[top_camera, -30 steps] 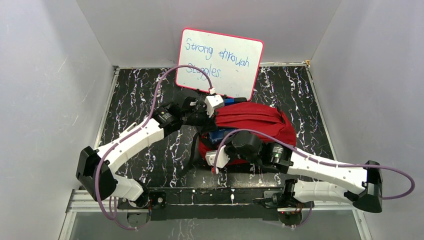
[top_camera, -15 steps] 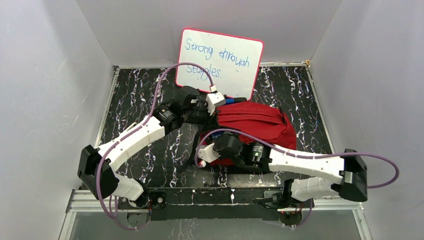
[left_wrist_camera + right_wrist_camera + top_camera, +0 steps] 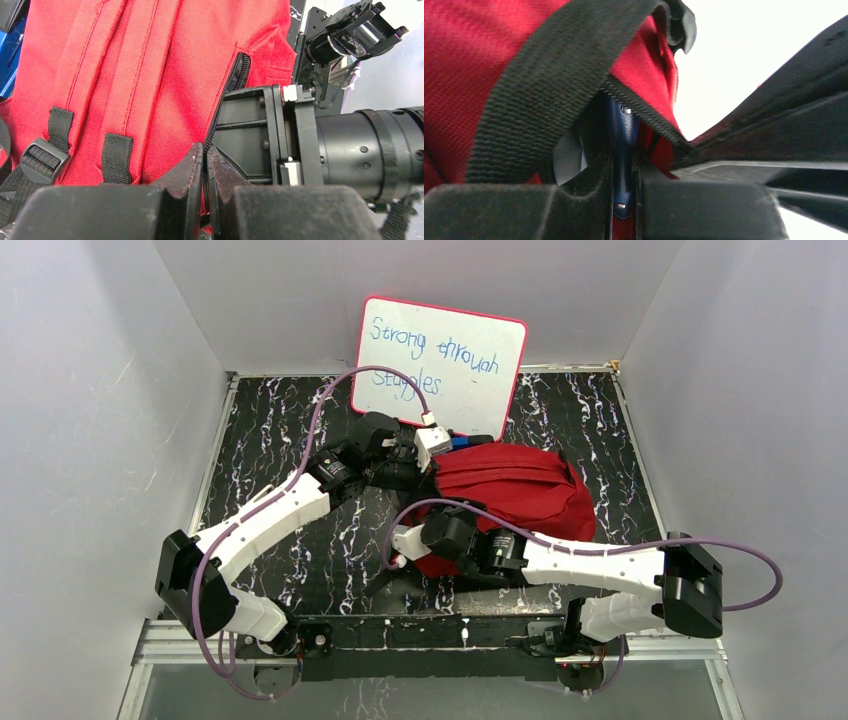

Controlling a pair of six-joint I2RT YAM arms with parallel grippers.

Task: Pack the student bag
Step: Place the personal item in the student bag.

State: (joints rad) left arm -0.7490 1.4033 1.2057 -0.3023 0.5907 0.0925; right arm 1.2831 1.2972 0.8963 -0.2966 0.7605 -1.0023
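The red student bag [image 3: 525, 490] lies mid-table, near my arms. My left gripper [image 3: 432, 447] is at its far left corner. In the left wrist view the gripper [image 3: 205, 152] is shut on the black zipper edge [image 3: 239, 75] of the red bag [image 3: 150, 75]. My right gripper [image 3: 403, 545] is at the bag's near left end. In the right wrist view the gripper [image 3: 624, 172] is shut on the edge of a dark blue glossy binder, with red fabric [image 3: 464, 60] and a black strap [image 3: 554, 80] close above it. The bag's inside is hidden.
A red-framed whiteboard [image 3: 440, 365] with blue writing leans on the back wall just behind the bag. A blue item [image 3: 458, 440] shows between board and bag. White walls close in the black marbled table [image 3: 270, 430] on three sides. The right arm's wrist [image 3: 260, 130] sits next to the left fingers.
My right gripper has moved down a little, still shut on the binder, and its arm has shifted leftward. My left gripper has barely moved.
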